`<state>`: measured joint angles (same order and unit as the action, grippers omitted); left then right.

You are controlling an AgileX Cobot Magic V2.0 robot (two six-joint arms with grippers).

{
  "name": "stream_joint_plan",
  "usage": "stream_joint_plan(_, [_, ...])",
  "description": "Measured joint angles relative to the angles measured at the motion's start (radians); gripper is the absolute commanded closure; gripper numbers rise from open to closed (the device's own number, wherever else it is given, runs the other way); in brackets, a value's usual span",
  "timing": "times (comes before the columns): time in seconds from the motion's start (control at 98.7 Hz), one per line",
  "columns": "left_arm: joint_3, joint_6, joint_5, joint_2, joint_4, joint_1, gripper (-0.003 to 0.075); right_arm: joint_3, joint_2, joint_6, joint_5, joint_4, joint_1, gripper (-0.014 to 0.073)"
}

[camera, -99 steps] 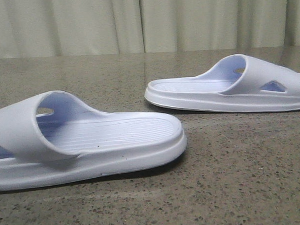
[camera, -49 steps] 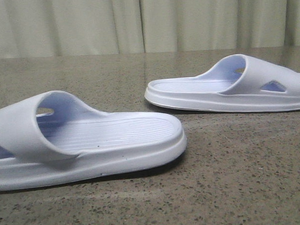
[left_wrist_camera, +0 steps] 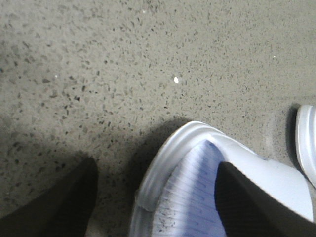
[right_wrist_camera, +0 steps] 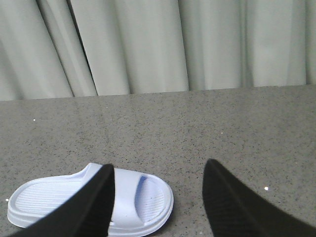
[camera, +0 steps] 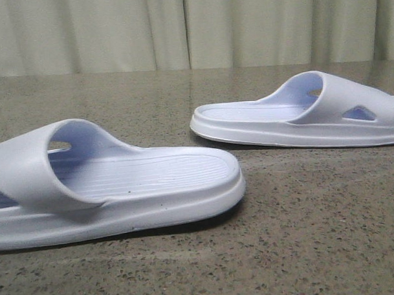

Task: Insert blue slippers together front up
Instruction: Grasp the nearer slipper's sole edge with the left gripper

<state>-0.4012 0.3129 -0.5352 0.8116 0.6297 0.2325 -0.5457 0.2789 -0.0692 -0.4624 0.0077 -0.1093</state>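
Here, ribbed, thick-soled blue slippers (camera: 114, 183) lie on speckled stone table (camera: 316, 234)

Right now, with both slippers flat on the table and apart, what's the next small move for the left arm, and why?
Probably lower the left claw and close it on the near slipper. Its fingers stand open, one finger over the footbed, the other beside the sole's edge. The far slipper lies apart, ungripped.

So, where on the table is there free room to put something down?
Bare stone lies behind the near slipper, toward the curtain, and in front of the far slipper, on the right. The gap between the two slippers is the tightest place.
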Motion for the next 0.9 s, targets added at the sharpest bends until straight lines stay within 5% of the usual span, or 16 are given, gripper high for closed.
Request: stream_joint_plan(0.901, [0.000, 0.000, -0.033, 0.001, 0.184, 0.000, 0.0312, 0.000, 0.000, 0.000, 0.002, 0.000, 0.000, 0.0253])
